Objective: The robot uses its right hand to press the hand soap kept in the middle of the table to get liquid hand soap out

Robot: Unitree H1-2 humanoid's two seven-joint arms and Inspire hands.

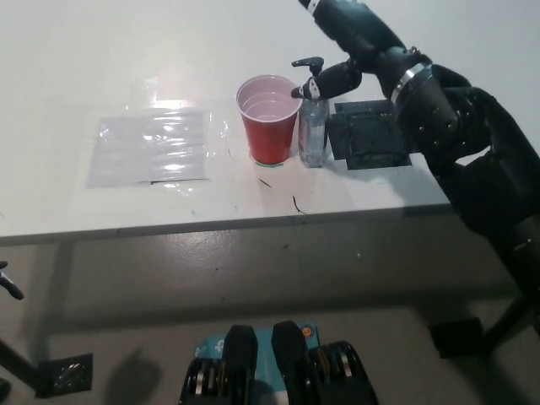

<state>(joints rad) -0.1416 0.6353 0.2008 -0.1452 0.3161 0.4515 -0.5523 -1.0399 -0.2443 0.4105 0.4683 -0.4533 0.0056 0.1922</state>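
Observation:
A clear hand soap bottle [314,133] with a black pump [309,64] stands at the table's middle, touching the right side of a red cup [271,120]. Its spout points left, over the cup's rim. My black right hand [359,42] reaches in from the right above the bottle, open, with its fingers spread. One of its fingers [325,82] stretches left and lies against the pump just under the spout. The pump stands at its full height. A fingertip of my left hand shows at the left edge.
A black mat [371,135] lies right of the bottle, partly under my right forearm. A clear plastic sheet [156,145] lies on the left of the white table [211,202]. The table's front edge runs across the middle of the picture.

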